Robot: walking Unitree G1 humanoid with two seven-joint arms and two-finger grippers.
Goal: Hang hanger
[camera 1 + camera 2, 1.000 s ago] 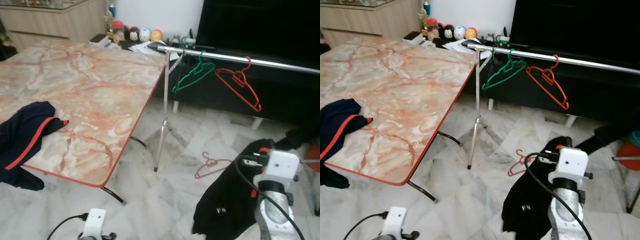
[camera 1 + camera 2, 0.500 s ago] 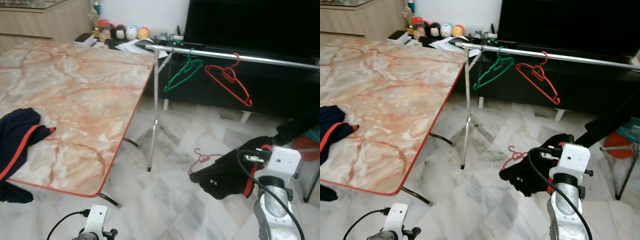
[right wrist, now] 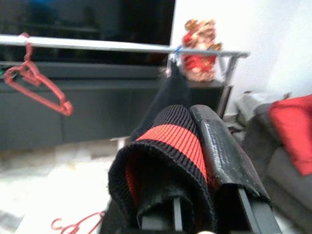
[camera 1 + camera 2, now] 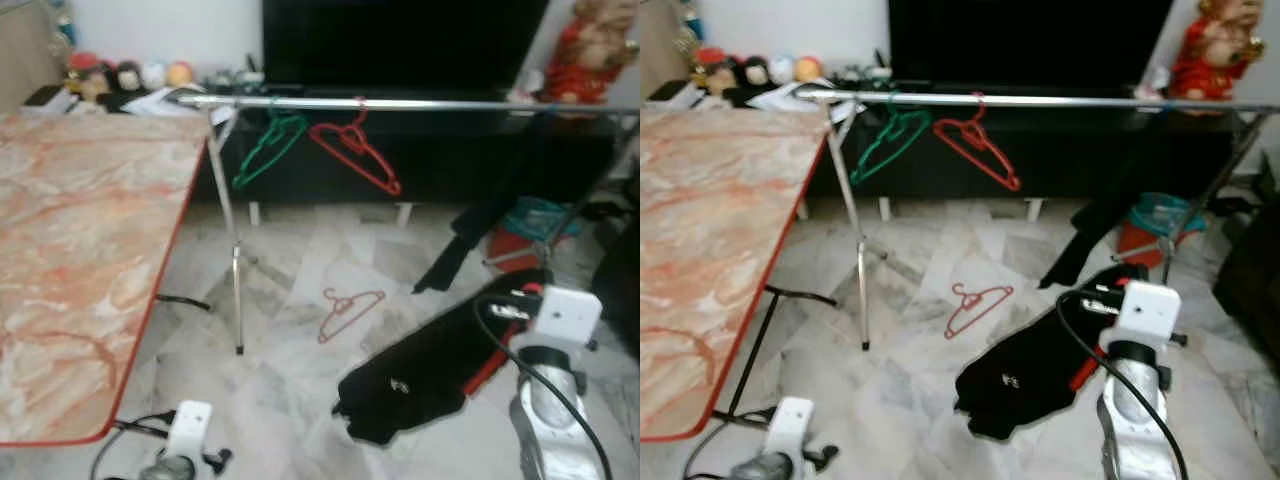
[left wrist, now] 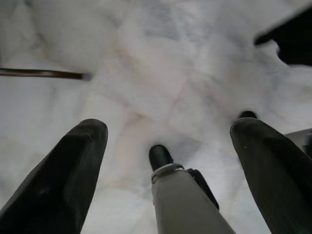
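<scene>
Clamping a black garment (image 3: pixel 161 161) by its red-and-black ribbed band, the right gripper (image 3: pixel 187 146) had both fingers (image 3: pixel 222 156) closed on the cloth, which hung limp from the raised right arm, clear of the marble floor (image 4: pixel 900 400); the left gripper (image 5: pixel 165 161) hung low with fingers spread wide, holding nothing, pointed at bare floor. Loose red hanger (image 4: pixel 347 308) lay flat on the floor just beyond the garment, near the foot of the rack upright, apart from both grippers. Steel rail (image 4: pixel 420 104) ran across in front of the dark TV unit, already carrying a green hanger (image 4: pixel 265 140) and a second red hanger (image 4: pixel 355 150) side by side near its left end, a dark garment near its right end. Marble-topped table (image 4: pixel 70 250) stood to the left. Judged: floor hanger looked thin, light and stiff, probably wire or slim plastic, slick and lying flush on smooth tile so hard to get fingers under; best taken at the neck just below the hook or on a shoulder bar, keeping the hook free for the rail. Garment soft, floppy, would drag and swing. Right gripper occupied, so the free left one looked the likelier one for the pick
</scene>
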